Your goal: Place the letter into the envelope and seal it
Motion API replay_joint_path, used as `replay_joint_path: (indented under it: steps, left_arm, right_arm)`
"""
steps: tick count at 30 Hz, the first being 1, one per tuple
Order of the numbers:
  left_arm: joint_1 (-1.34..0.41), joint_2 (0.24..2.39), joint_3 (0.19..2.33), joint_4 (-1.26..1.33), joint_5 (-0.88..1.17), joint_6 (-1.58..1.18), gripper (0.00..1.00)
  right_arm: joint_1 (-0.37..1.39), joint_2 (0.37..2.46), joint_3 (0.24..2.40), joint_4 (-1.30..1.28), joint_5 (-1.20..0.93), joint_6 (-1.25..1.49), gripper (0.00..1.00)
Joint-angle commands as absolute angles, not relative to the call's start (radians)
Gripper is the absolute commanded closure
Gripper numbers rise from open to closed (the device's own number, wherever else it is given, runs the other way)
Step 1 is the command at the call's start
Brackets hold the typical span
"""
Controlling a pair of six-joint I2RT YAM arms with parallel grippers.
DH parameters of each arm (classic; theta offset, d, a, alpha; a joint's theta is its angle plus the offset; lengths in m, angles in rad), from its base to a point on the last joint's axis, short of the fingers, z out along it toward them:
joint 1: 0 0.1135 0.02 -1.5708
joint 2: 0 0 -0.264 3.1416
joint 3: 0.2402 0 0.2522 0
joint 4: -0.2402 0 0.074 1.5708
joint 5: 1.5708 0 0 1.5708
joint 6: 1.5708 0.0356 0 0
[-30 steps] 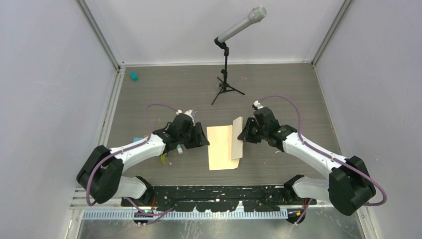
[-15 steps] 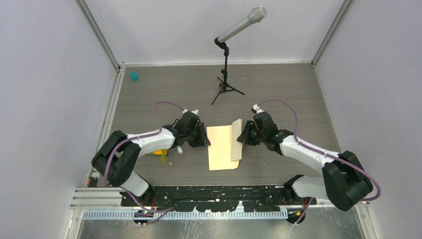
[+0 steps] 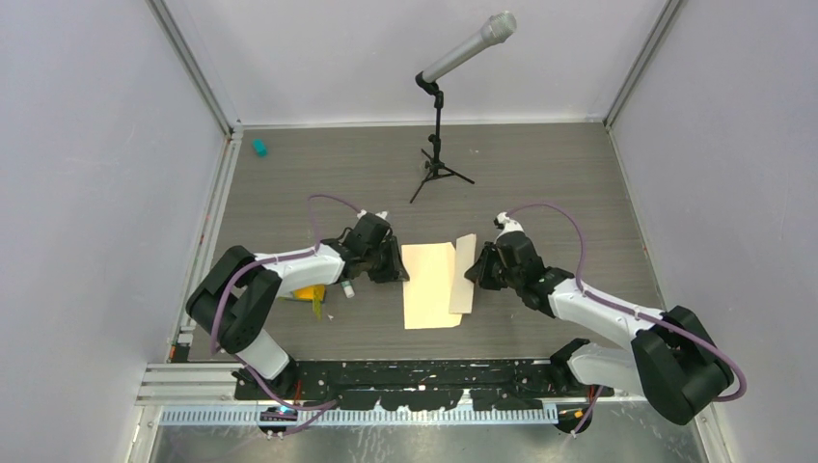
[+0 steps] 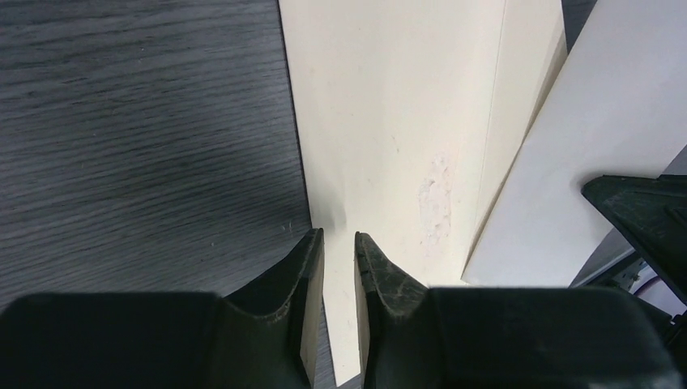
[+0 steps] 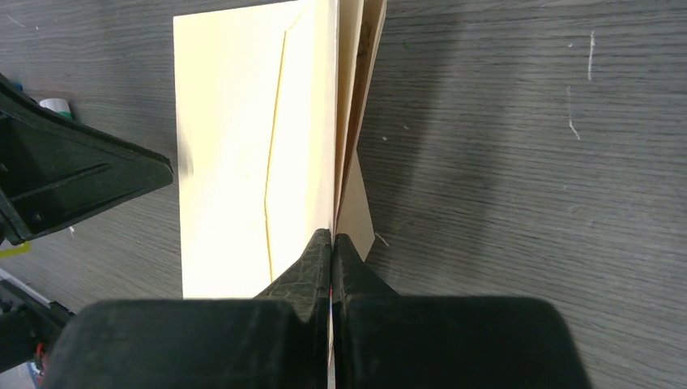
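Left hand (image 4: pixel 339 237), narrowly open astride the envelope's (image 3: pixel 427 286) edge, should nip only paper; right hand (image 5: pixel 332 236) pinches the folded letter.

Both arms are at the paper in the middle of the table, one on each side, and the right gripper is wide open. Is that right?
Not quite: the right gripper is shut, pinching the raised edge of the folded letter, as the right wrist view shows. The rest is right.
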State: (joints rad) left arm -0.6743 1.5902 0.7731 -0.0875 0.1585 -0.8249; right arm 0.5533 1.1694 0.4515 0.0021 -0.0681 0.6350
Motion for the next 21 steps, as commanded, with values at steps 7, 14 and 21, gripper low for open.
replay_joint_path:
  steps: [7, 14, 21]
  left_arm:
    - [-0.693, 1.567, 0.77, -0.11, 0.173, -0.825, 0.79]
    - [-0.724, 1.556, 0.732, -0.105, 0.15, -0.874, 0.83]
    - [-0.752, 1.546, 0.708, -0.081, 0.126, -0.938, 0.89]
  right_arm:
    - [0.625, 1.156, 0.415, 0.156, 0.066, 0.636, 0.99]
    - [0.693, 1.206, 0.417, 0.189, 0.094, 0.66, 0.99]
    - [0.697, 1.253, 0.419, 0.186, 0.103, 0.702, 0.99]
